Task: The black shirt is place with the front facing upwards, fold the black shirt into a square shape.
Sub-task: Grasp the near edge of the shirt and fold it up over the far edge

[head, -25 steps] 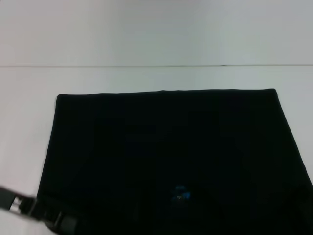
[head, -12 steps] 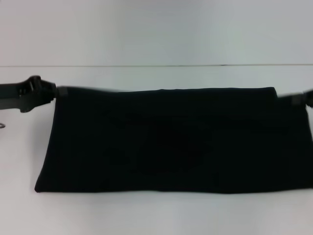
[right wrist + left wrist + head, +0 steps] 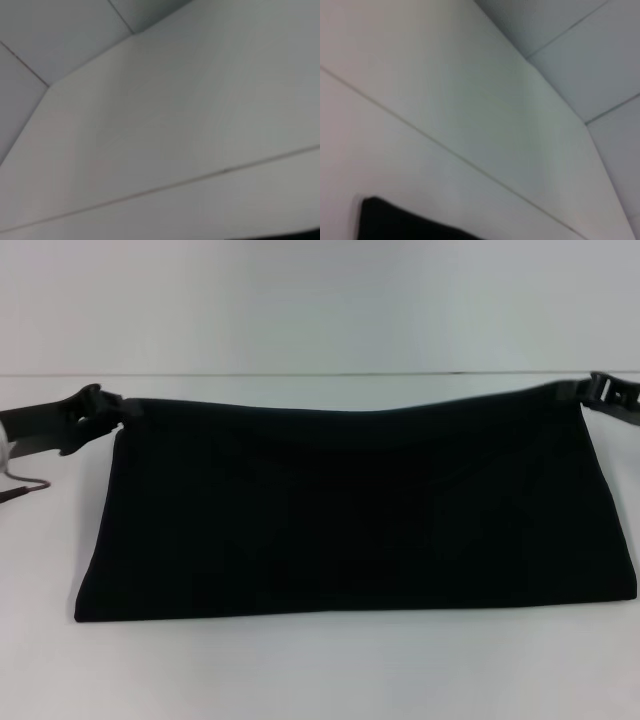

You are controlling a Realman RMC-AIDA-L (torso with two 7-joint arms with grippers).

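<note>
With my left claw (image 3: 118, 410) and right claw (image 3: 585, 390) each pinching a far corner, I had lifted the black shirt (image 3: 350, 510) since its first fold.

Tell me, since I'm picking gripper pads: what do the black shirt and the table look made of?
The black shirt looks like soft matte cloth: its far edge sags between the left gripper and right gripper. The table looks smooth, white and hard, possibly laminate.
</note>
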